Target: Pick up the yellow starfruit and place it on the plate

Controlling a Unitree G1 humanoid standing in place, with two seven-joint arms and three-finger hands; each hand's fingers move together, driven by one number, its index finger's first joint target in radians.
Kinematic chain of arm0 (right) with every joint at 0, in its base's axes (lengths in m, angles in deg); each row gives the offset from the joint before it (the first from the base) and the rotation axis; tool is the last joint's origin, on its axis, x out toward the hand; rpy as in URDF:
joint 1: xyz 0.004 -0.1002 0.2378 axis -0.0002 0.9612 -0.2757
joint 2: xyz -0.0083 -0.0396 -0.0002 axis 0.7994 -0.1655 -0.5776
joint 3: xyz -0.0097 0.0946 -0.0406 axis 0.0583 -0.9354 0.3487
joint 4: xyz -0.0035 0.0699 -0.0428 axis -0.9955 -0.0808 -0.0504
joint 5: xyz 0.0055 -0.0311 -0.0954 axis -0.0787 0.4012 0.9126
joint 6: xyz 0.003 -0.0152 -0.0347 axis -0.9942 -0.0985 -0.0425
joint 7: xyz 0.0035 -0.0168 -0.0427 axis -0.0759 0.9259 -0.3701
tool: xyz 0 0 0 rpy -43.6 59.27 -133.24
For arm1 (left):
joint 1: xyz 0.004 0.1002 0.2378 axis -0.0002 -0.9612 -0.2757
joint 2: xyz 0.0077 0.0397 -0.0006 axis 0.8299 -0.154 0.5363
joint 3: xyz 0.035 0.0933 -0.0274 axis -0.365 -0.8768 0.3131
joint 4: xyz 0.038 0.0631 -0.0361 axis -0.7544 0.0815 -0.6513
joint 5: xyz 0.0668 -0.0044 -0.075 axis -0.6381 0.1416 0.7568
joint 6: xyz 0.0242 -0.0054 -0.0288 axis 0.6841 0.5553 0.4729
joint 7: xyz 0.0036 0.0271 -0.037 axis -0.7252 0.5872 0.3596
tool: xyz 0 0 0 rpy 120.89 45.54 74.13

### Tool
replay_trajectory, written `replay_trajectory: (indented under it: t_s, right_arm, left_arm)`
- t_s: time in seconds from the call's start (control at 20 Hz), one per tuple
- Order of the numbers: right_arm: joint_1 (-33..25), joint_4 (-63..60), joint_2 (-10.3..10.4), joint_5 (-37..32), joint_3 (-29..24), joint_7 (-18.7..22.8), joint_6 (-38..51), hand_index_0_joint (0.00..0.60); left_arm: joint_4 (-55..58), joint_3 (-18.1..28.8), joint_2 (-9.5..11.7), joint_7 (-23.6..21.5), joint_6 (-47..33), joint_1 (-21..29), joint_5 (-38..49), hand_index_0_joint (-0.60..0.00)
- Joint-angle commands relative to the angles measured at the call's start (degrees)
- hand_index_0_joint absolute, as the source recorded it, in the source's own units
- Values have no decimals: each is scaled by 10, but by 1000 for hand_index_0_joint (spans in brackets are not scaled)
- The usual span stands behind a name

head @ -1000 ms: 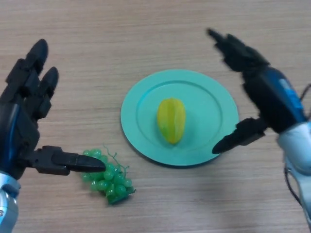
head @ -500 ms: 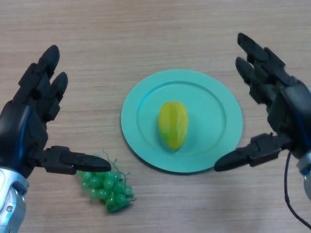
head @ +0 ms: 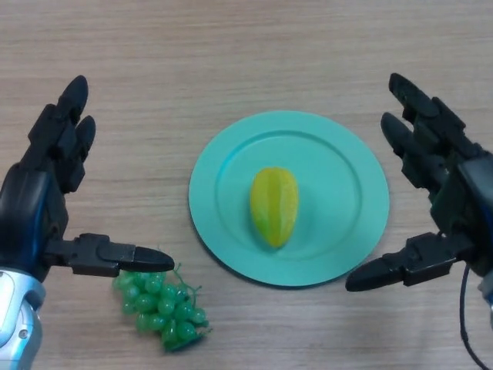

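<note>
Yellow ribbed starfruit lying on round teal plate, right about plate's middle, long axis pointing toward near bench edge. Plate sits mid light wooden bench. Left black hand near left bench edge, fingers straight, thumb out sideways, holding nothing. Thumb tip just over bunch of green plastic grapes by near edge, left of plate. Right black hand just beside plate's right rim, spread wide, also empty.

Soft, even light fell from overhead; only faint shadows lay on the table beneath the left hand and right hand.
</note>
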Motion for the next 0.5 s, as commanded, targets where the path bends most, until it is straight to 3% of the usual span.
replay_trajectory:
  t_s: [0.05, 0.35, 0.5]
  right_arm:
    - [-12, 51, -13, -6, -37, 2, 41, 0]
    - [4, 89, -6, -18, -36, 36, 30, 0]
    - [5, 106, -2, -12, -22, 53, 22, 0]
  left_arm:
    - [41, 29, 17, -2, -86, 12, 11, 0]
    - [58, 15, 14, -13, -67, 18, 2, 0]
    - [45, 29, 19, 9, -92, 14, 9, 0]
